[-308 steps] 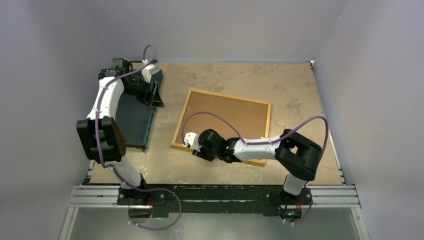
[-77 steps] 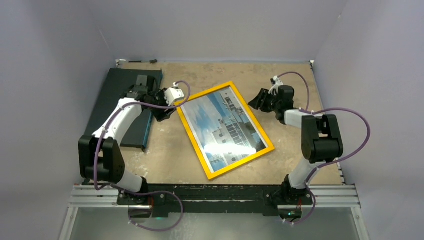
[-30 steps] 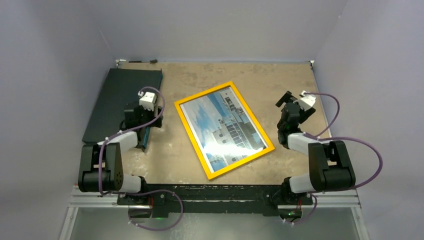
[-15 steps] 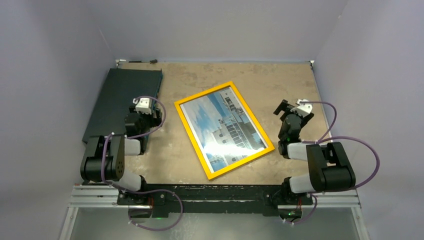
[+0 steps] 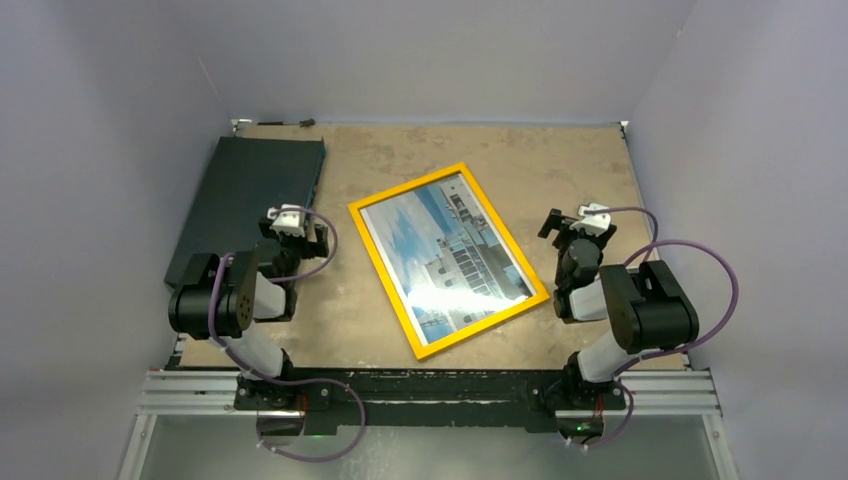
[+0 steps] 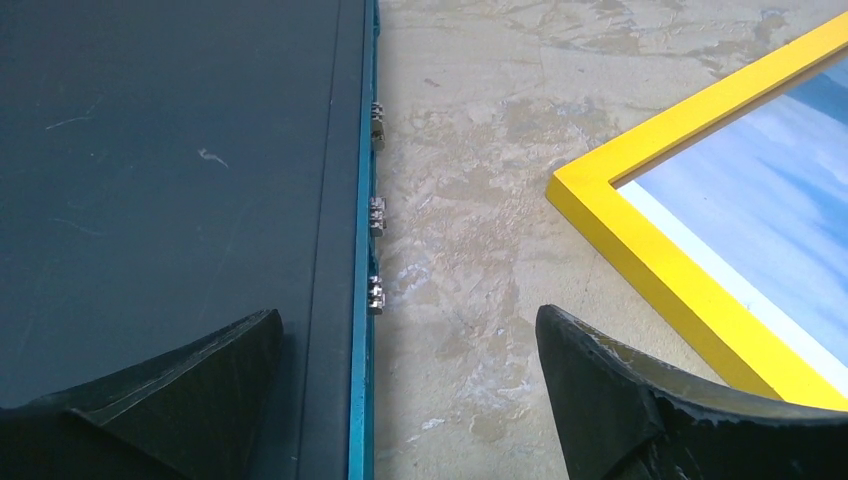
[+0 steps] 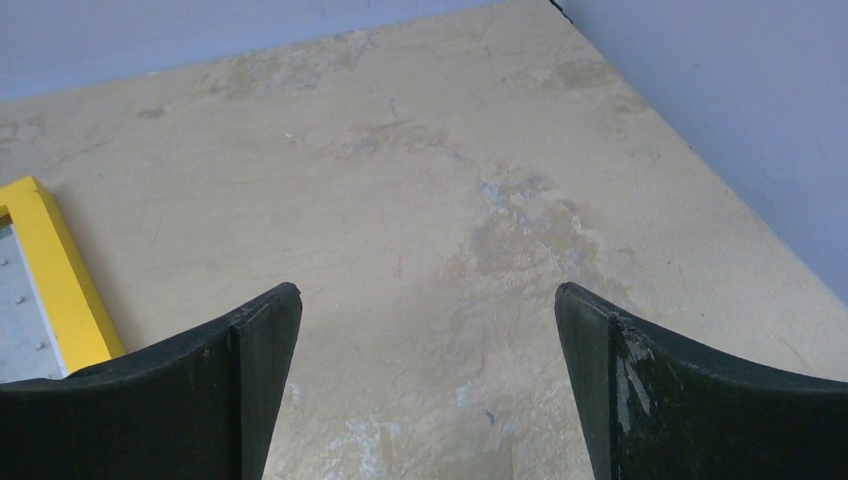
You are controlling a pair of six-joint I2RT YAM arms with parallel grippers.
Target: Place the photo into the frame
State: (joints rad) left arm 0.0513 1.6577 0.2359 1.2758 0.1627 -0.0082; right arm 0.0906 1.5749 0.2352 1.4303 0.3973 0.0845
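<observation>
Two arms are folded back near their bases in your top view. Your left gripper (image 5: pixel 294 228) straddles the right edge of the dark flat rectangular slab (image 5: pixel 250 195), which lies at the left of the mottled tan table (image 5: pixel 420 150). Your right gripper (image 5: pixel 570 222) sits to the right of the thin bright yellow-orange rectangular frame (image 5: pixel 483 326), apart from it. The frame lies flat mid-table, turned at an angle, front up. The glossy photo of blue cloudy sky and a white-grey building (image 5: pixel 447 255) is inside the frame, face up, with glare on its near part. Neither gripper touches frame or photo.

Left wrist view: your black fingers (image 6: pixel 180 400) stand wide apart, with nothing held. The slab fills the left, with a teal side edge and small metal clips (image 6: pixel 376 210) along it. One yellow frame corner shows at right, with a white border and the photo's blue sky inside it. Bare table separates slab and frame.

Right wrist view: your fingers (image 7: pixel 690 400) are wide apart too, with only bare table between them. A yellow frame corner peeks in at the far left, beyond the left finger. A purple-grey wall (image 7: pixel 720 100) runs along the right.
</observation>
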